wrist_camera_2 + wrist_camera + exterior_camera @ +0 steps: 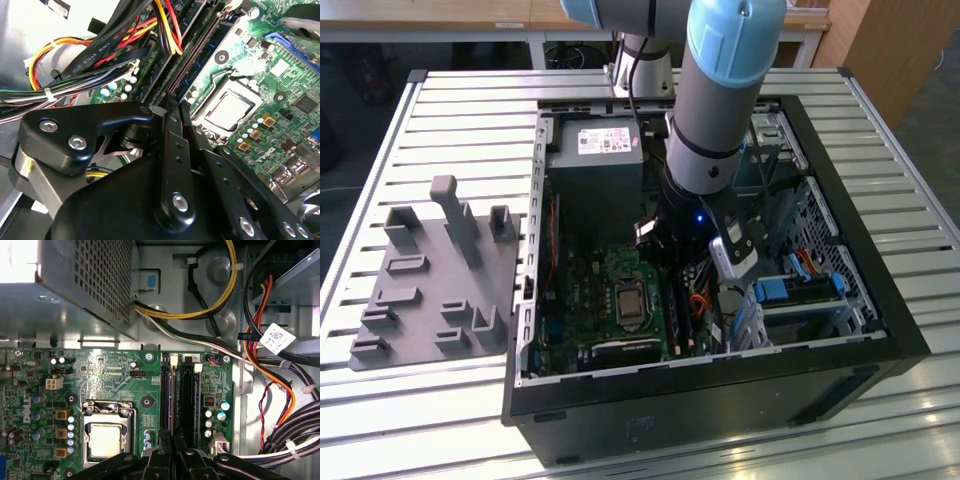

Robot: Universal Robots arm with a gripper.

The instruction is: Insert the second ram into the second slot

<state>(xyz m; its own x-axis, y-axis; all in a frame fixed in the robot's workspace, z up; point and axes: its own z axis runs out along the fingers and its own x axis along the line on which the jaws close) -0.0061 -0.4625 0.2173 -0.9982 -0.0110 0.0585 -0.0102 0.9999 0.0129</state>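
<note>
The black metal gripper hangs low inside the open black computer case. Its jaws are pulled close together, with just a thin gap. I cannot tell if the thin dark memory stick sits in that gap or stands in a slot already. Right under the tips, two long dark slots run side by side on the green board. The second slot lies on the side nearer the shiny square chip. To do this step well, I think the stick must line up straight along that slot and go down flat, with both ends pushed the same. A bunch of black, red and yellow wires hangs near, so the arm should keep off them. The case rests on a ribbed metal desk.
</note>
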